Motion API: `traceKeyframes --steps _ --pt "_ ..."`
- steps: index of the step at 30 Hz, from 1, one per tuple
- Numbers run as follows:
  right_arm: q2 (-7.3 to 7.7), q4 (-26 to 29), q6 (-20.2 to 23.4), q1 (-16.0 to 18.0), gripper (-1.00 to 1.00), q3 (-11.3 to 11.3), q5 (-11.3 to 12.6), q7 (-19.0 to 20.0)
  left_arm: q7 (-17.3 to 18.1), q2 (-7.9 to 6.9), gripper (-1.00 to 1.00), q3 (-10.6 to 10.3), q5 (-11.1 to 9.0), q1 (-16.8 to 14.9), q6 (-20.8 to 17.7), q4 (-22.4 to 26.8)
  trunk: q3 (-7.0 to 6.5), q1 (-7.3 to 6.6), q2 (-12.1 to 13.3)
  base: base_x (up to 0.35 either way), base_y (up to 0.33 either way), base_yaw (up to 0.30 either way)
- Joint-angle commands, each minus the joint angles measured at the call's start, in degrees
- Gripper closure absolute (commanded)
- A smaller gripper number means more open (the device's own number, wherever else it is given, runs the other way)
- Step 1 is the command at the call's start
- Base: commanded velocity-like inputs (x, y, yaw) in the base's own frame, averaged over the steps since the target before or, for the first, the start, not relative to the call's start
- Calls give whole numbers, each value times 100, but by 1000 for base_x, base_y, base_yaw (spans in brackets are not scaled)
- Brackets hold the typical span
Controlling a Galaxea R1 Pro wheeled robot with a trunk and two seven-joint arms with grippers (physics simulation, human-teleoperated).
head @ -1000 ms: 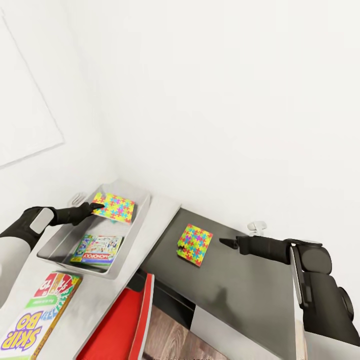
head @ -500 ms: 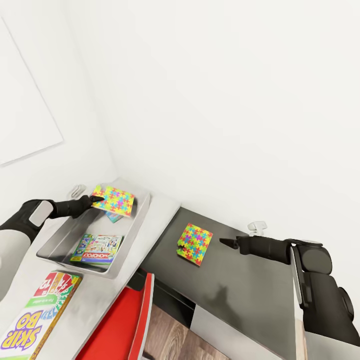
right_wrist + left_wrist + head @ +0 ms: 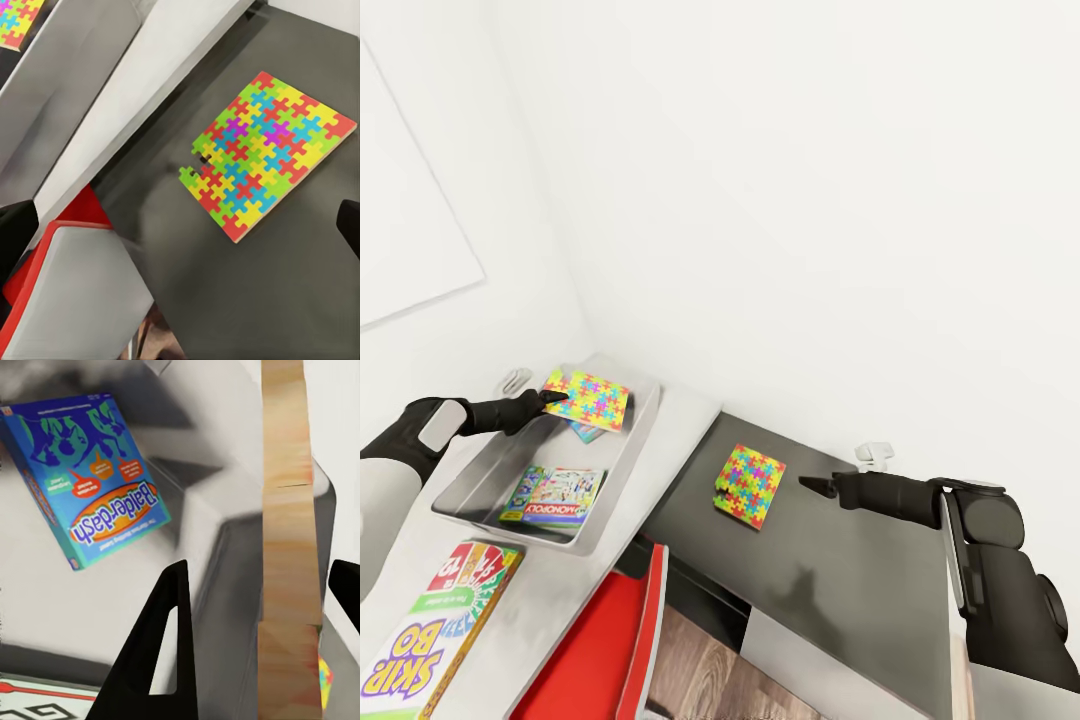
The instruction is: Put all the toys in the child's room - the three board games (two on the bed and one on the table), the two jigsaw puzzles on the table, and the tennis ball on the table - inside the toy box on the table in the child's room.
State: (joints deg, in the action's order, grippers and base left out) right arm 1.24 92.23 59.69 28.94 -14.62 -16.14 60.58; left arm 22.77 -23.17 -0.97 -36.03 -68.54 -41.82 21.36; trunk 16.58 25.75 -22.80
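The jigsaw puzzle (image 3: 588, 400) held by the left gripper (image 3: 550, 402) sits left of centre in the head view, gripped at its near-left edge and raised over the far end of the toy box (image 3: 615, 470); the release turns on this, since the panel lies tilted above the bin's inside with its far corner near the bin's far rim. In the left wrist view the panel shows edge-on as a wood-coloured strip (image 3: 289, 547) between the two dark fingers, which stand wide apart. Directly beneath it in the bin lies the blue Balderdash box (image 3: 90, 476), and nearer the lower left of the head view the Monopoly box (image 3: 555, 495) lies flat on the bin floor. The second jigsaw puzzle (image 3: 751, 486) rests flat on the dark surface (image 3: 840, 580) at frame centre, well apart from the bin, its long axis running toward the wall. The right gripper (image 3: 807, 484) points at it from the right, near but apart, and is the nearer arm; its fingers at the edges of the right wrist view stand wide. A Skip-Bo box (image 3: 430, 625) lies on the table (image 3: 560, 590) at lower left, beside a red chair (image 3: 610, 640).
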Motion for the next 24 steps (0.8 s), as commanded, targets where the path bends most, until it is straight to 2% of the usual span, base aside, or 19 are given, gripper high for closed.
traceKeyframes --steps 1,24 --pt "-1 6 31 7 -100 -6 -56 59 8 -1 100 -9 -18 -7 -26 0 19 3 -12 0 0 0" --pt "12 6 31 7 -100 -6 -56 59 8 -3 100 -9 -20 6 -14 0 229 3 -12 0 0 0"
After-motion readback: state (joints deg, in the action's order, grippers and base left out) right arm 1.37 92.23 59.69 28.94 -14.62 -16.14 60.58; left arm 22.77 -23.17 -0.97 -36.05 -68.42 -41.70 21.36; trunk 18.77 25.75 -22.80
